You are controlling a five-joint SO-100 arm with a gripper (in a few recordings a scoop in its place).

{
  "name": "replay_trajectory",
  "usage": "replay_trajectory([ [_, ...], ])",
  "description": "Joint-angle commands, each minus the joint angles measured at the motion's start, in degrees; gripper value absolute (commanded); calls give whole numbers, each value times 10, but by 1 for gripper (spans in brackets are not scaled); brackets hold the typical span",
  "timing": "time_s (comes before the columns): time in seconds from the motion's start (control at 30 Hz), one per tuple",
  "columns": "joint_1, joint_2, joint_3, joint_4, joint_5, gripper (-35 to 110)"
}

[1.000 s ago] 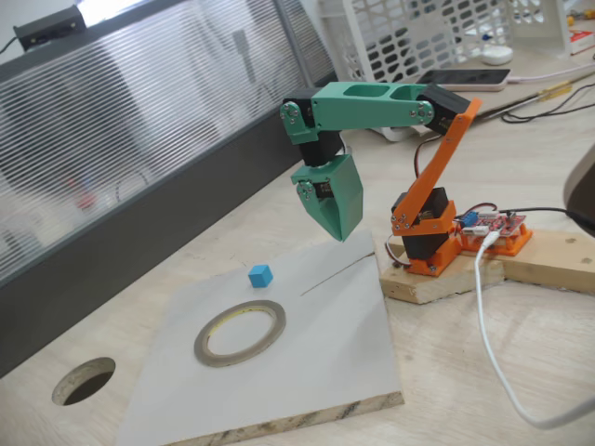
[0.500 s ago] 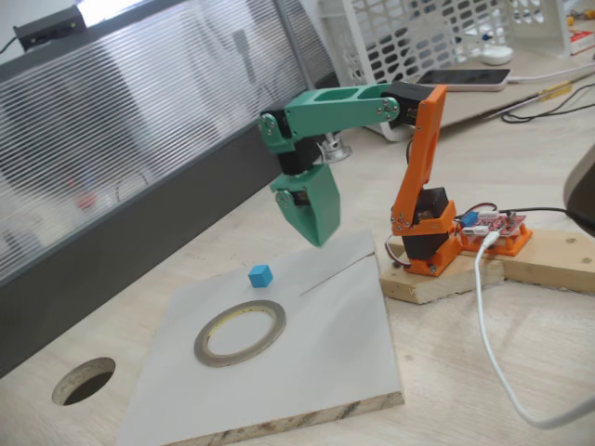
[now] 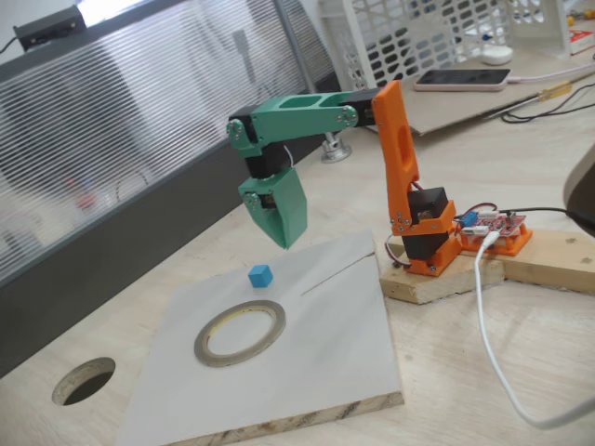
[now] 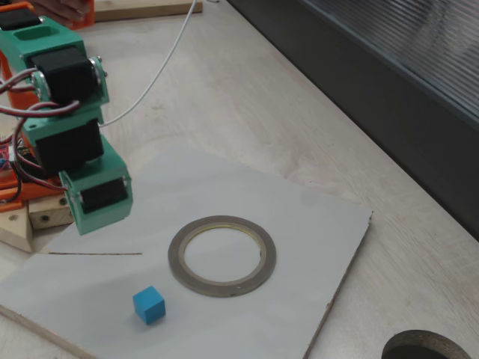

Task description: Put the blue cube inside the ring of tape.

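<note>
The blue cube (image 3: 260,275) (image 4: 149,304) lies on a white board, just beyond the ring of tape (image 3: 208,350) (image 4: 177,258), which lies flat with nothing in its open centre. My green gripper (image 3: 285,243) (image 4: 91,224) hangs in the air, pointing down, its jaws together and holding nothing. In a fixed view it is slightly above and to the right of the cube, well clear of it. In the other fixed view it hovers up and left of the cube, left of the ring.
The white board (image 3: 325,372) (image 4: 314,217) rests on a wooden table. A round hole (image 3: 84,381) (image 4: 426,348) is cut in the tabletop. My orange base (image 3: 428,242) sits on a wooden block, with a white cable (image 3: 488,316) beside it. A dark panel (image 3: 112,269) runs behind.
The arm has reached out leftward in the fixed view. The gripper went from right of the board's far edge to just above and right of the cube. Cube and ring stayed put.
</note>
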Motion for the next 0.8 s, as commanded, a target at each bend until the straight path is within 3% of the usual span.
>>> replay_trajectory([
  [0.0,7,-29,-54,2,4,0],
  [0.47,7,-190,-267,3,3,0],
  [0.77,9,-251,-290,3,3,0],
])
